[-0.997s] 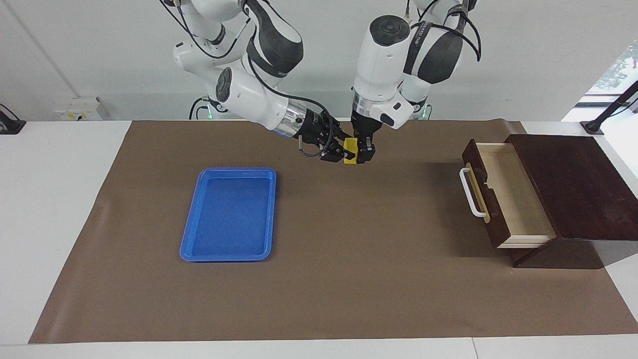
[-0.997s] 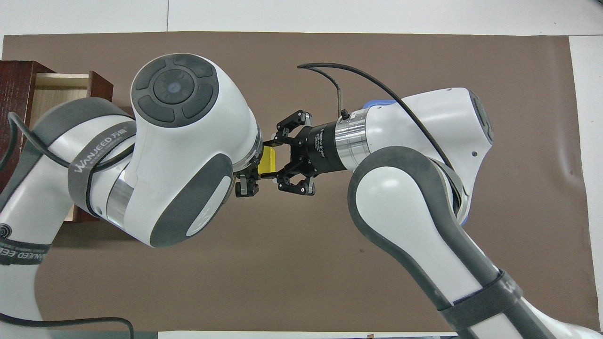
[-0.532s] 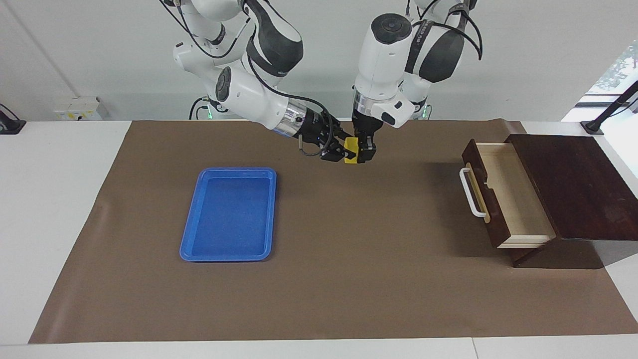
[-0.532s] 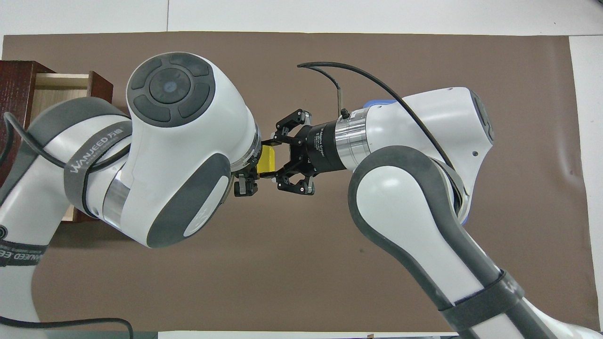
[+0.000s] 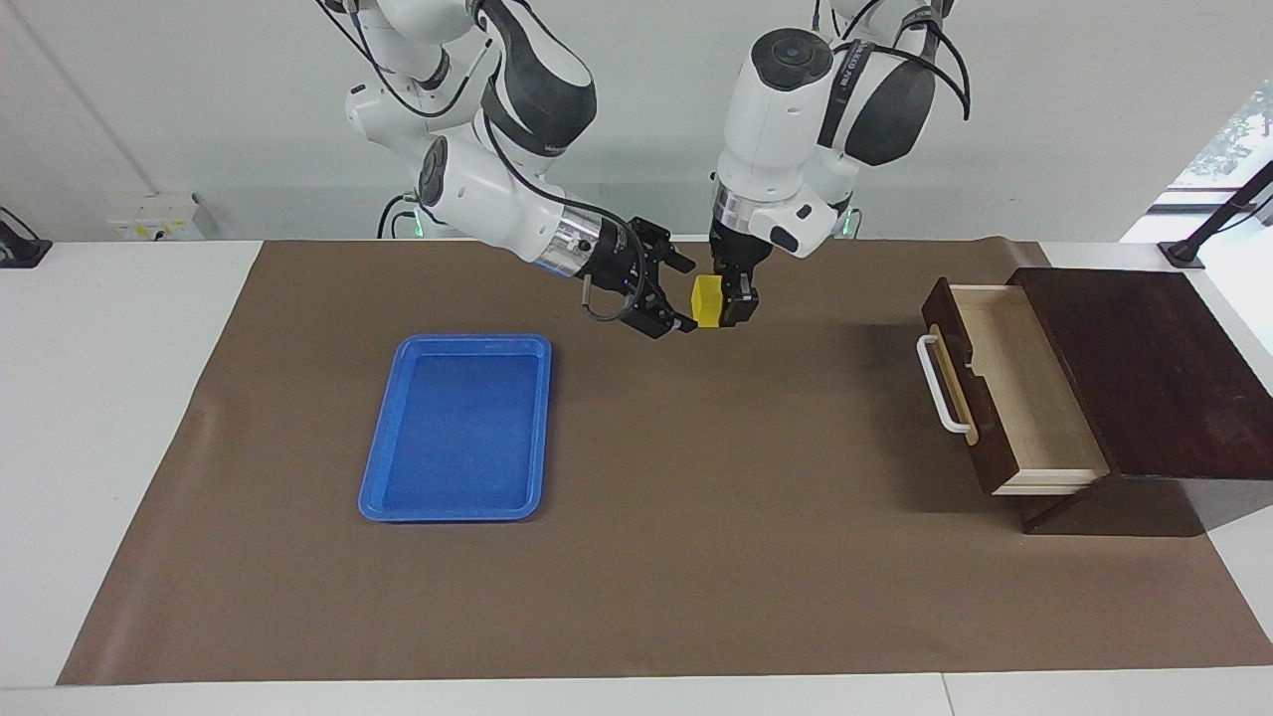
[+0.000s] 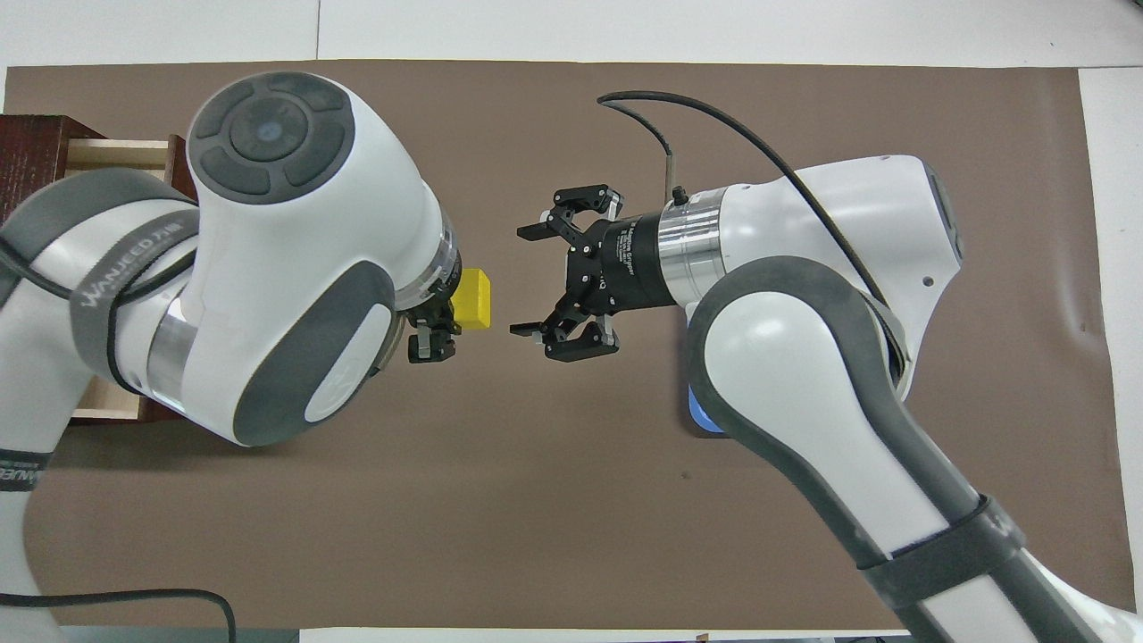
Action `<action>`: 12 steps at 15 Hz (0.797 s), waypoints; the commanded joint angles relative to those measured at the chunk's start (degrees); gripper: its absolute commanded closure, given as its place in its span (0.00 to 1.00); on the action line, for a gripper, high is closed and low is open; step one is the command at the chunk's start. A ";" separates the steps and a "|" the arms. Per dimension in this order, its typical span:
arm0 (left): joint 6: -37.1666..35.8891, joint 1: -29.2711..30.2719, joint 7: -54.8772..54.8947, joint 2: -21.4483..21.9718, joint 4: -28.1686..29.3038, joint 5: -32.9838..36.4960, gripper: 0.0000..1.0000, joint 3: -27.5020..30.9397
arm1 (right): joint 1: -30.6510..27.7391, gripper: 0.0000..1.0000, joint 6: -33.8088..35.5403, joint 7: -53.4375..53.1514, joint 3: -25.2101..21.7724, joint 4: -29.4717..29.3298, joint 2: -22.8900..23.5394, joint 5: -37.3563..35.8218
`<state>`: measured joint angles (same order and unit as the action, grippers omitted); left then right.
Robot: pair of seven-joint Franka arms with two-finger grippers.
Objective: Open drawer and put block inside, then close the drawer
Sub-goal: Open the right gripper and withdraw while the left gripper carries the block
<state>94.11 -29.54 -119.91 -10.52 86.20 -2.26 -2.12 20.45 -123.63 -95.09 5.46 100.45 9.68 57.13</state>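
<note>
The small yellow block [image 5: 707,301] is held in my left gripper [image 5: 720,304], which points down and is shut on it, up in the air over the brown mat. In the overhead view the block [image 6: 474,297] sticks out from under the left wrist at the gripper [image 6: 444,313]. My right gripper [image 5: 677,295] is open and empty, level with the block and a short gap away from it; its spread fingers also show from overhead [image 6: 529,280]. The dark wooden drawer [image 5: 1006,390] stands pulled open at the left arm's end, its pale interior empty, with a white handle [image 5: 941,384].
A blue plastic tray [image 5: 456,428] lies empty on the brown mat [image 5: 696,517] toward the right arm's end. The dark wood box [image 5: 1154,368] holds the drawer; part of the drawer [image 6: 98,156] shows from overhead by the left arm.
My right gripper has opened, let go of the block and drawn back toward its own end. My left gripper keeps the block and has shifted slightly toward the drawer's end.
</note>
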 commanded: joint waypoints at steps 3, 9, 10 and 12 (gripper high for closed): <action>-6.74 8.52 11.95 3.66 0.90 2.07 1.00 0.19 | -11.90 0.00 14.26 4.88 0.08 -7.88 0.43 -17.97; -6.49 21.26 28.91 5.60 4.06 5.34 1.00 0.19 | -20.18 0.00 31.41 40.97 -0.10 -11.77 -1.14 -33.64; -6.31 23.20 31.99 5.60 4.15 5.42 1.00 0.19 | -20.88 0.00 33.52 48.26 -0.10 -11.77 -2.28 -36.27; -3.17 26.98 37.80 6.04 6.07 5.68 1.00 0.19 | -22.55 0.00 36.43 57.17 -0.18 -11.77 -3.78 -40.06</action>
<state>87.62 -5.90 -87.43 -6.66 88.40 2.59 -1.24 -0.40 -90.08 -47.03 4.68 88.78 8.07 21.08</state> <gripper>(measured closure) 0.441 0.000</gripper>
